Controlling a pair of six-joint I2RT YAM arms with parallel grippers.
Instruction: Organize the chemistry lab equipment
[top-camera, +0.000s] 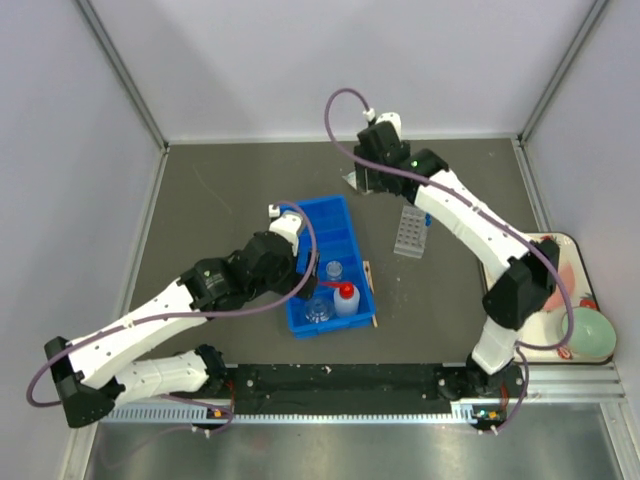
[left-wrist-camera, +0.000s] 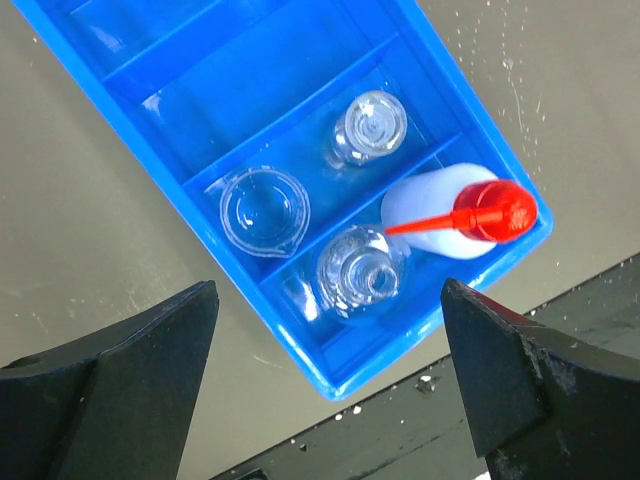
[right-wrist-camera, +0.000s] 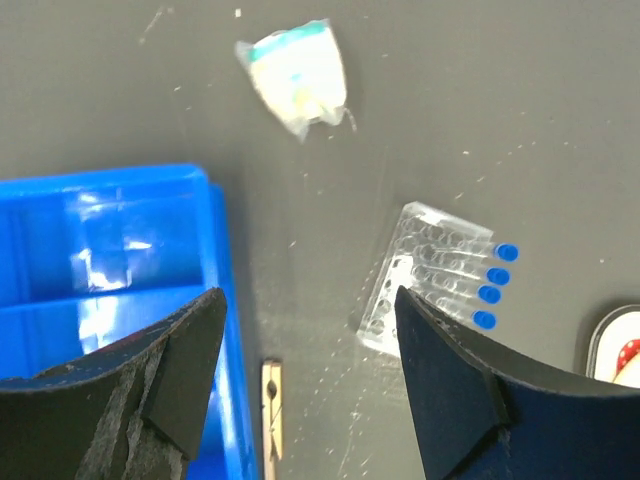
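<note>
Both claws stand open and empty. Left gripper (left-wrist-camera: 328, 315) hangs over the blue bin (left-wrist-camera: 330, 378), whose compartments hold the flasks (left-wrist-camera: 368, 128), beaker (left-wrist-camera: 263, 210) and squeeze bottle (left-wrist-camera: 435, 212), apparently sorted. Right gripper (right-wrist-camera: 308, 310) hovers between the bin and the tube rack (right-wrist-camera: 420, 275), probably choosing among the rack, the wooden clamp (right-wrist-camera: 272, 405) beside the bin and the small packet (right-wrist-camera: 297, 75) beyond.

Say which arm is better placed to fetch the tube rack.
Right. The right claw hangs open near the tube rack, which shows in its wrist view; the left claw hovers over the blue bin.
</note>
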